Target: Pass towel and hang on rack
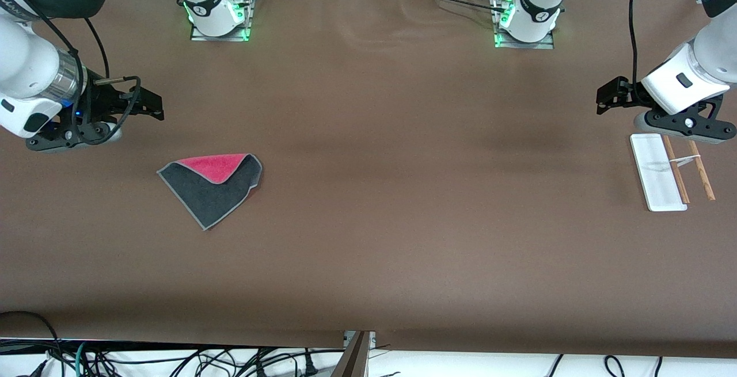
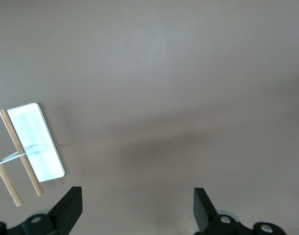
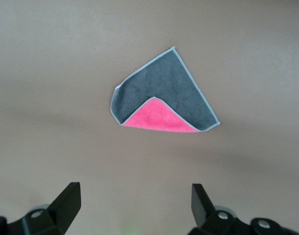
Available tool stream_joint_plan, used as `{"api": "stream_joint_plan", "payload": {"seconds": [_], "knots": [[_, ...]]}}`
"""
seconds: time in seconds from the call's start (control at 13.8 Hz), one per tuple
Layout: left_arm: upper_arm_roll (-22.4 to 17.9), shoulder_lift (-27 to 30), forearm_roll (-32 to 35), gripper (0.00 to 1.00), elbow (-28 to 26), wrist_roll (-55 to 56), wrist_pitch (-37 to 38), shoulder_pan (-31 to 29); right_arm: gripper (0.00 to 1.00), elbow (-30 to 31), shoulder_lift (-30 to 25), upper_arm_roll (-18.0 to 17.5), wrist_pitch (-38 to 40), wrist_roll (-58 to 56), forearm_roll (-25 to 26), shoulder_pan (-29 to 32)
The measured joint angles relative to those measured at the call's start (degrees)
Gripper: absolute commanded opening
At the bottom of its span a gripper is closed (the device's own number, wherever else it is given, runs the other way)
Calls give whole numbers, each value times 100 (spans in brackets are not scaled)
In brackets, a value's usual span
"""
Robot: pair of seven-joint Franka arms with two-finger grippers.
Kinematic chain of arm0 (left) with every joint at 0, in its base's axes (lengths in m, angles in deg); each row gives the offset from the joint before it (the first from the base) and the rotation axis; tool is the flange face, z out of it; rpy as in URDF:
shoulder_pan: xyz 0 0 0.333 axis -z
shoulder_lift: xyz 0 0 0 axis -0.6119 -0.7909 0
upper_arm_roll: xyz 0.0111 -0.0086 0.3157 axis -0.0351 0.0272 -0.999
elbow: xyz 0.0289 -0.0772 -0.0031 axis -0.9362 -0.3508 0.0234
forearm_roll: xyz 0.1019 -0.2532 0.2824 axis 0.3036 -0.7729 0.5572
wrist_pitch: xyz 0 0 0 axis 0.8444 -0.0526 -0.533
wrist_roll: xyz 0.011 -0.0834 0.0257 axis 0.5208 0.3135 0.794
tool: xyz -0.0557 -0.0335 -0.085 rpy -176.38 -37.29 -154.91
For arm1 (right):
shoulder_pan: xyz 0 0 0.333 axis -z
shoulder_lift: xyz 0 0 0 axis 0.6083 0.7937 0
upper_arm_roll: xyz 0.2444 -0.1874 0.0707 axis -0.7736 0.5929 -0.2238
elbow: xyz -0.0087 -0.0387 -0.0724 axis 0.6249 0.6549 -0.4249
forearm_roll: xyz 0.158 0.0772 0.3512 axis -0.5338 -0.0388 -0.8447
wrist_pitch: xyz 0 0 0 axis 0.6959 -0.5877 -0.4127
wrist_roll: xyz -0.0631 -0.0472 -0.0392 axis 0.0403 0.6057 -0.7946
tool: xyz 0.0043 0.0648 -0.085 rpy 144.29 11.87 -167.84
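Toward the right arm's end of the brown worktop (image 1: 368, 204) lies the small square towel (image 1: 214, 186), dark grey with one pink-red corner folded over, ungrasped. The right end effector (image 1: 152, 106) hovers near it, fingers wide. The left end effector (image 1: 604, 96), also wide, waits above the white-based, wooden-rodded rack (image 1: 668, 172). Pickup pending: descend, pinch the towel.

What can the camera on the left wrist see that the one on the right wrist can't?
Only the left wrist view shows the rack, its white base and two wooden rods, with the open left gripper above the table. Only the right wrist view shows the towel, dark grey with a pink-red corner folded over, below the open right gripper. Both show the bare brown table.
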Motion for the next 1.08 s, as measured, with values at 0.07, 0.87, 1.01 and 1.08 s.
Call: {"api": "stream_joint_plan", "payload": {"seconds": [0.07,0.87,1.01,1.08], "knots": [[0,0,0,100,0,0,0,0,100,0,1,0,1,0,0,0],[0,0,0,100,0,0,0,0,99,0,8,-21,3,1,132,-1],[0,0,0,100,0,0,0,0,99,2,16,-42,3,95,286,-33],[0,0,0,100,0,0,0,0,99,7,47,-54,2,252,346,-53]]}}
